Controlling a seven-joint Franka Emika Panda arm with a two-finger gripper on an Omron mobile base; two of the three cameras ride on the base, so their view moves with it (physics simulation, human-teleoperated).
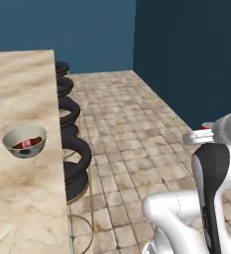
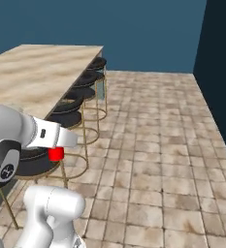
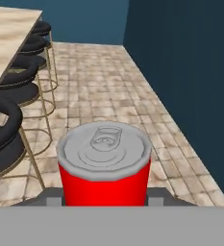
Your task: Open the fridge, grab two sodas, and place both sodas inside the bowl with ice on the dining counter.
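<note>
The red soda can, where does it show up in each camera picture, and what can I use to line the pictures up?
Left base view: red soda can, right edge at mid-height, a sliver behind the white arm.
Right base view, lower left, under the white hand.
Hand view, bottom centre, between the fingers.
Shared landmark: the row of black bar stools along the dining counter.

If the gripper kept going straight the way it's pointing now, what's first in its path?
Nothing close, it seems. Past the red soda can held in the gripper, the hand view looks along open tiled floor toward the far blue wall. The stools sit left of that line.
</note>
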